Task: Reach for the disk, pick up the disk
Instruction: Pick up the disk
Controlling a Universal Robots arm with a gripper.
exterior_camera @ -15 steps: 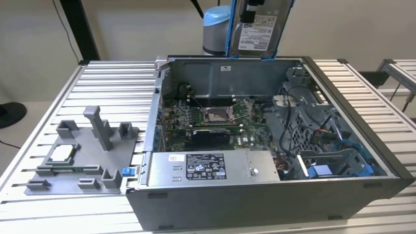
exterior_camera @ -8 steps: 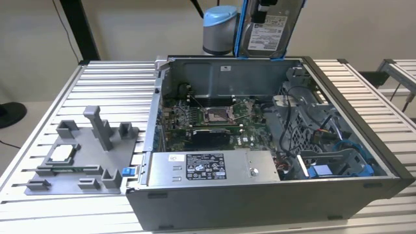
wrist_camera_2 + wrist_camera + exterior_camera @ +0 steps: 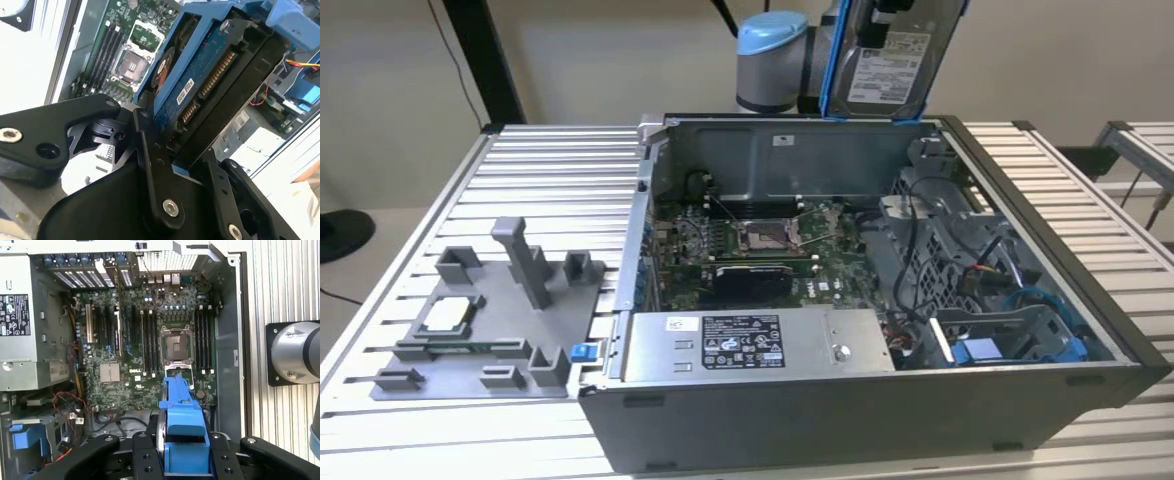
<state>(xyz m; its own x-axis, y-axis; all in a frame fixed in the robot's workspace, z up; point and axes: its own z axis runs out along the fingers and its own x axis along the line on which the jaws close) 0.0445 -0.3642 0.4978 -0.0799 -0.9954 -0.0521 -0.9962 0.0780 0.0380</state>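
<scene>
In the exterior view, the disk (image 3: 891, 58) hangs upright in the air above the rear wall of the open case (image 3: 1067, 300), its white label facing the camera and its blue frame showing along the edges. The arm (image 3: 774, 60) stands just beside it, toward the exterior view's left. Inside the case lie the motherboard (image 3: 761, 245) and, nearer the camera, the grey power supply (image 3: 754, 345). A blue bay (image 3: 1014, 345) sits at the case's corner on the exterior view's right. On the table (image 3: 547, 160), toward the exterior view's left, stands a grey fixture (image 3: 494, 320) with a small white chip (image 3: 443, 315) resting on it.

In the second wrist view, the gripper (image 3: 172, 150) is clamped on the disk (image 3: 200, 80): black fingers (image 3: 150, 150) press both sides of it, and its blue circuit board and connector pins face the camera. The motherboard (image 3: 125, 60) lies well below.

In the first wrist view, the gripper (image 3: 180, 450) is closed on the disk's blue frame (image 3: 180, 410), which stands edge-on between the fingers (image 3: 145, 455). Below it spreads the motherboard (image 3: 150, 340), with the power supply (image 3: 25, 330) at one side and the arm's base (image 3: 295, 352) on the table outside the case.
</scene>
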